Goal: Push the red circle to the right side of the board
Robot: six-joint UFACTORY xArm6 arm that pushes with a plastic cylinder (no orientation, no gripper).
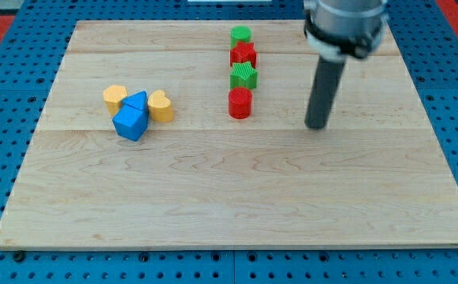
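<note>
Arm: the rod (325,91) comes down from a grey housing (345,24) at the view's top right and stands nearly upright over the board.
My tip: my tip (317,125) sits on the bare wood, to the view's right of the red circle, clearly apart from it and touching no block.
Gripper state: there is no gripper here, only the plain rod, so nothing opens, closes or clamps.
Red circle: the red circle (240,103) stands a little above the board's middle height, just right of centre, at the bottom end of a short column of four blocks.
Column: directly above the red circle is a green star (243,76), above that a red star (243,55), and at the top a green round block (240,35). Each block looks to be touching or almost touching its neighbour; I cannot tell which.
Left cluster: on the view's left half, a yellow block (115,98), a blue block (137,101), a larger blue block (130,123) and a yellow heart (161,106) are bunched tightly together, well apart from the column.
Board: the wooden board (236,197) is pale, lying on a blue pegboard surface (0,95). Its lower half holds no blocks.
</note>
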